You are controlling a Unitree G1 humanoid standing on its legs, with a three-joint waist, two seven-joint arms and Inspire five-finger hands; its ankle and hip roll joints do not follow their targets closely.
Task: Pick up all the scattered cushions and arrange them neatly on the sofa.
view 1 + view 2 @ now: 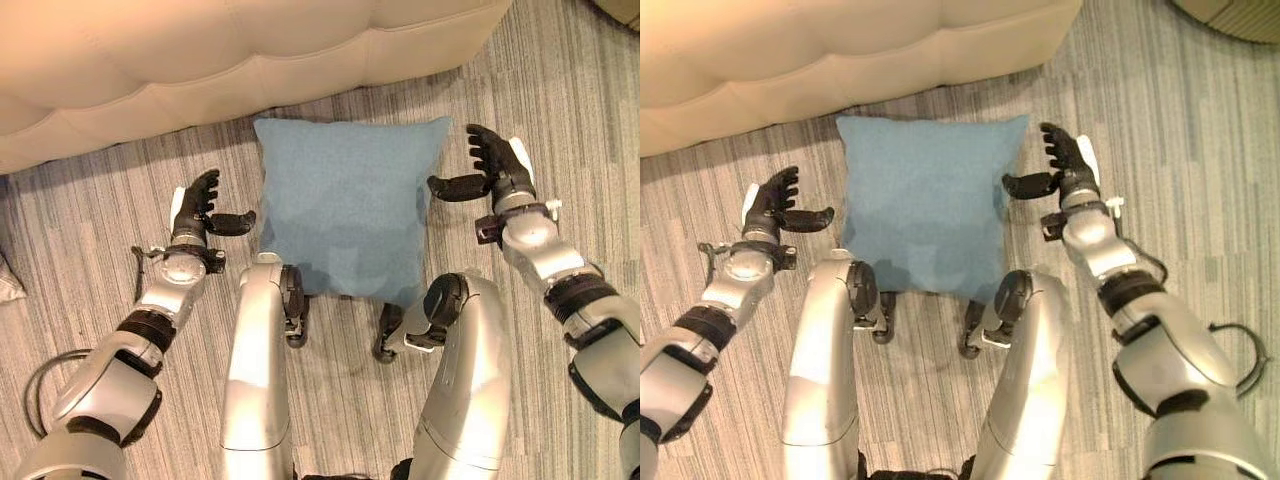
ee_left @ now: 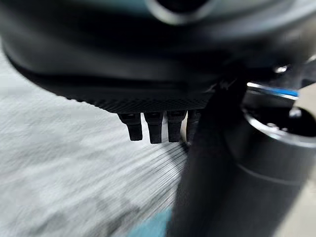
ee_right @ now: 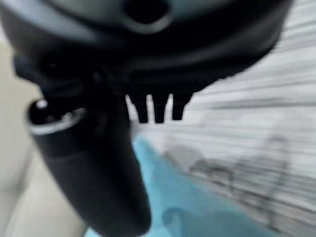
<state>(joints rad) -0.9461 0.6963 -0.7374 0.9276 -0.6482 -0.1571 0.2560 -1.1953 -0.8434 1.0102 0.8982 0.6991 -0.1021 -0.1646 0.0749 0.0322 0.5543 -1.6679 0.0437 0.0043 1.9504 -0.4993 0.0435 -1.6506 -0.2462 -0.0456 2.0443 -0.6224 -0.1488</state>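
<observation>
While unlabelled, cushion [image 1: 348, 205] lies flat.

Two head views straight down on the shared cushion [image 1: 345, 205]; wrist views close behind each hand's fingers [image 2: 148, 126].

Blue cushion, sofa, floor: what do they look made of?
Blue cushion: woven fabric, matte, by its fine heathered grain; looks soft and stuffed.
Sofa: cream leather or faux leather, by the smooth, slightly glossy tufted panels with stitched seams; which one is unclear.
Floor: probably low-pile carpet, by the grey streaked stripes with no shine.
Left robot hand and right robot hand flank the cushion, open.
</observation>
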